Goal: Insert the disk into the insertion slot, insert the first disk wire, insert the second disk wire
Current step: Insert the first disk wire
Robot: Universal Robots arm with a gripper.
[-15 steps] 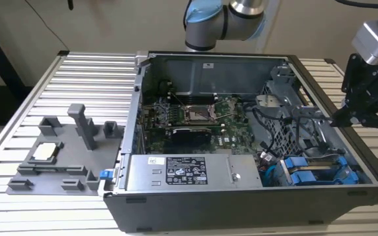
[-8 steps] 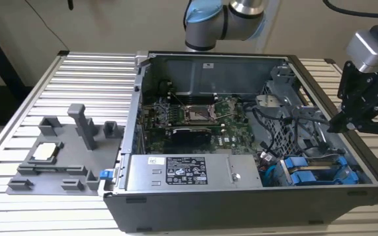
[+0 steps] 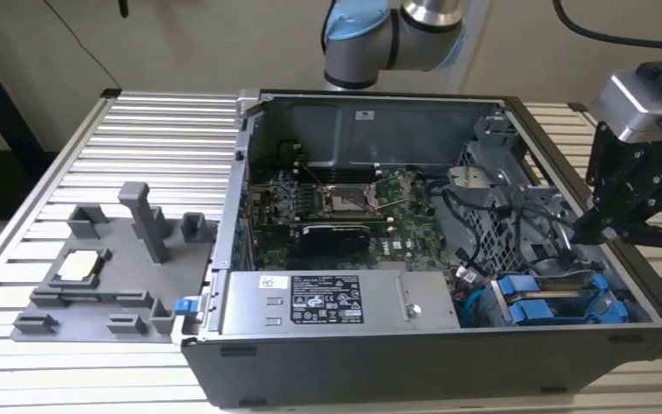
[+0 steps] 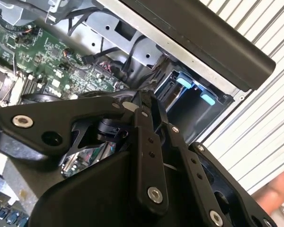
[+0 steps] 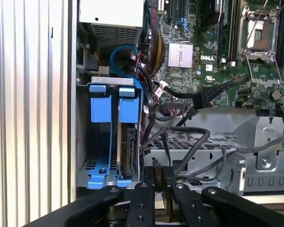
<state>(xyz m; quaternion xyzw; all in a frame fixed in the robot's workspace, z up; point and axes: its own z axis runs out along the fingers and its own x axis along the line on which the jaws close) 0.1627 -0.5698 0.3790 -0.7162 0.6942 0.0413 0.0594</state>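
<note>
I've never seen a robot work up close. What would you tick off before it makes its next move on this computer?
1. PC case side open: ok.
2. Disk seated in the insertion slot, in its blue carrier: ok, it seems.
3. Gripper close to the slot: ok.
4. Disk's connections made: cannot tell; black cables lie loose beside the slot.
5. Other blue carrier beside it, clear of the disk: ok.

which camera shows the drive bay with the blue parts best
The first wrist view: the insertion slot faces the camera, with its blue parts plain. The exterior view shows the slot from above, in the case's corner on the exterior view's right. The second wrist view shows the slot obliquely.
</note>
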